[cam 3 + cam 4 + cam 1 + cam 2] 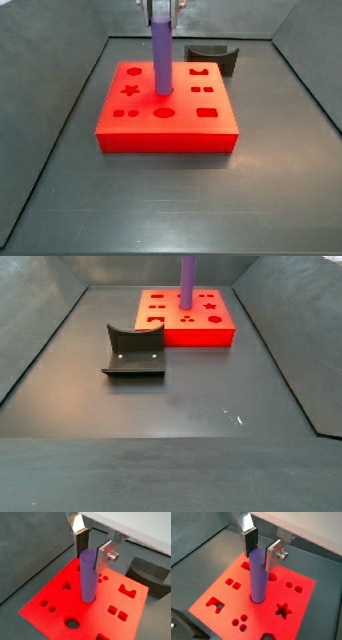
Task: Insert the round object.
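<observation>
The purple round peg (87,579) stands upright in a round hole of the red block (50,592), near the block's middle. It shows in both side views (162,55) (189,286) and in a wrist view (257,577). The gripper (92,554) is straight above the block, its two fingers on either side of the peg's top end and closed against it. In the side views the gripper (160,8) is mostly cut off by the frame edge. The block (167,135) has several other shaped holes, all empty.
A dark grey curved piece (134,351) lies on the floor beside the block, apart from it; it also shows in a wrist view (150,574) and in a side view (214,57). Grey walls slope up around the bin floor (201,406).
</observation>
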